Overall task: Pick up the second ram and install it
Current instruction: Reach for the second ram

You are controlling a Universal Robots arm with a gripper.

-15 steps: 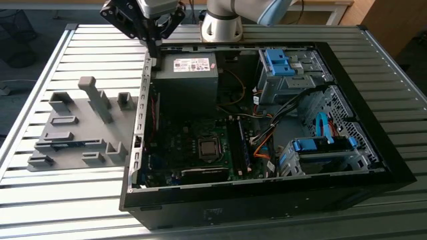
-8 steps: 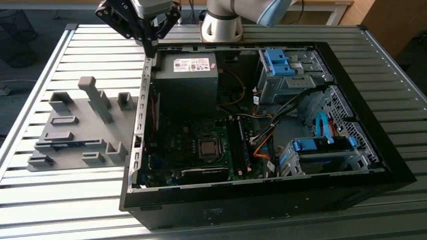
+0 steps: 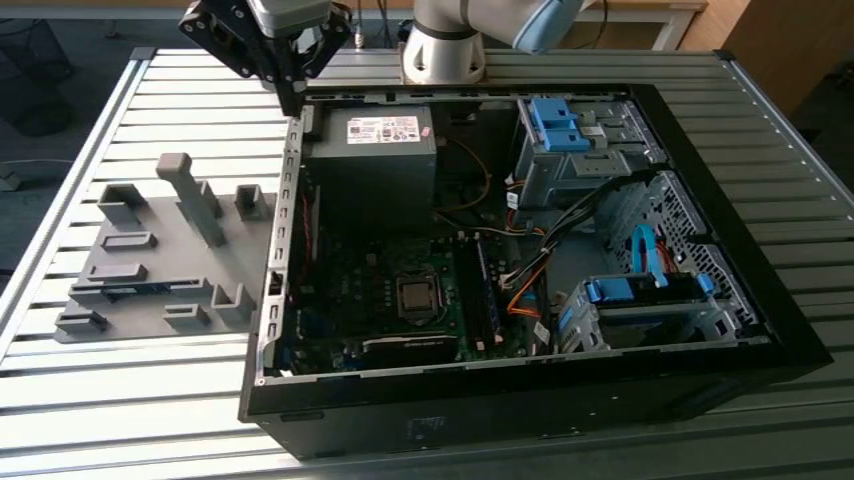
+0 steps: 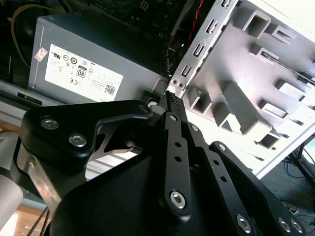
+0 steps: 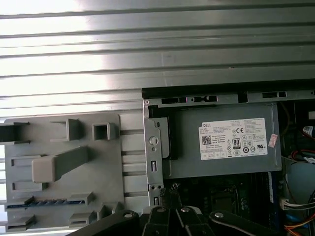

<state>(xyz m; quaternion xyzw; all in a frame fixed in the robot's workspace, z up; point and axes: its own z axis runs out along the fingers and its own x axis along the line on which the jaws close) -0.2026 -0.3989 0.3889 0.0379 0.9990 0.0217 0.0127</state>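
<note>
The second ram [image 3: 134, 291] is a thin stick with a bluish sheen. It lies in a slot of the grey holder plate [image 3: 160, 225] on the exterior view's left, and in the first wrist view the ram [image 5: 47, 202] sits near the plate's [image 5: 64, 147] lower blocks. My gripper [image 3: 291, 103] hangs above the back left corner of the open computer case [image 3: 534, 400], well away from the ram. In both wrist views the gripper [image 4: 170, 97] [image 5: 170, 195] has its fingers pressed together with nothing between them, over the case's rear wall by the power supply.
Inside the case are the grey power supply [image 3: 374, 150], the motherboard with its CPU socket [image 3: 418, 295], orange and black cables [image 3: 527, 290], and blue drive brackets [image 3: 554, 125] [image 3: 627, 290]. The arm's base [image 3: 447, 50] stands behind the case on the ribbed metal table [image 3: 134, 400].
</note>
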